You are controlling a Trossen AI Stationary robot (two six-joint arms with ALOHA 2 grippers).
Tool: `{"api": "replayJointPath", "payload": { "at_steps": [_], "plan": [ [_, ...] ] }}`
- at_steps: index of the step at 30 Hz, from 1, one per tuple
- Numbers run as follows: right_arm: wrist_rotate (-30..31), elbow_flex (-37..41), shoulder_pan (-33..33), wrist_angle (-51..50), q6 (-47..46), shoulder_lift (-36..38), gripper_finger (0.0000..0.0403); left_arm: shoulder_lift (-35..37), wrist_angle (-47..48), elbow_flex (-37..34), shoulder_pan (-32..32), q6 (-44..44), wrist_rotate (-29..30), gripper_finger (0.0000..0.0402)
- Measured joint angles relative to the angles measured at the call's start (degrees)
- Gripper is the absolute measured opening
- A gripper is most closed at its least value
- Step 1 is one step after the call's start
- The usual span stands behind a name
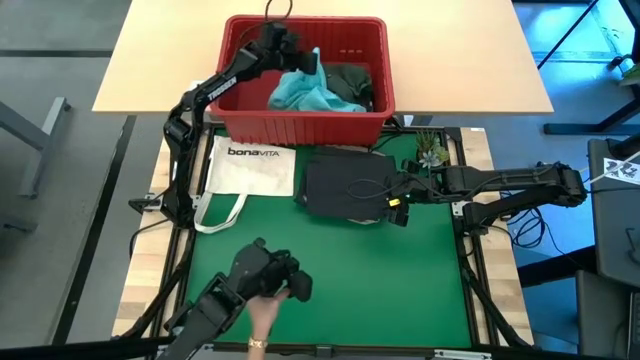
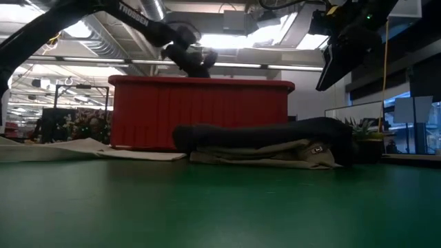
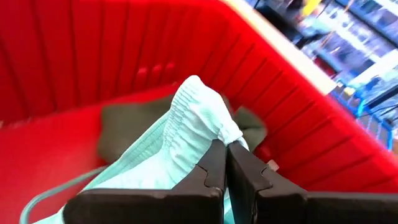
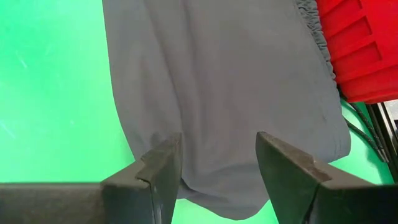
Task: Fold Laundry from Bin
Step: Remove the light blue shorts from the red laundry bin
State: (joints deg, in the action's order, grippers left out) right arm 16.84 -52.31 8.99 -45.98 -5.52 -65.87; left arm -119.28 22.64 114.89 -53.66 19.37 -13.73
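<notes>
Turquoise garment (image 3: 168, 149) half-hiding dark green one (image 3: 121, 127), bin (image 3: 93, 56)

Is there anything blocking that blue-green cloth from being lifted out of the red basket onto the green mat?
Nothing visible does. The left gripper is shut on the turquoise garment inside the bin; only the bin's near wall must be cleared.

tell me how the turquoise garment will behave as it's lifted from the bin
The turquoise garment will likely hang floppy: it bunches at the left gripper, shut on its waistband. It looks thin, so probably light. Its trailing cord may snag the bin.
</notes>
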Motion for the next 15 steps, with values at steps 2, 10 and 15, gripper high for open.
{"api": "replayJointPath", "payload": {
  "at_steps": [2,10,15],
  "plan": [
    [0.0,0.0,0.0,0.0,0.0,0.0,0.0202,0.0,-0.05,2.38,0.3,-0.05,-0.57,0.0],
    [0.0,0.0,0.0,0.0,0.0,0.0,0.0202,0.0,-0.05,14.85,2.49,-0.39,-2.47,0.0],
    [0.01,0.0,0.02,0.02,0.0,0.0,0.0202,1.89,-4.34,19.14,4.31,-0.13,-2.86,0.0]
  ]
}}
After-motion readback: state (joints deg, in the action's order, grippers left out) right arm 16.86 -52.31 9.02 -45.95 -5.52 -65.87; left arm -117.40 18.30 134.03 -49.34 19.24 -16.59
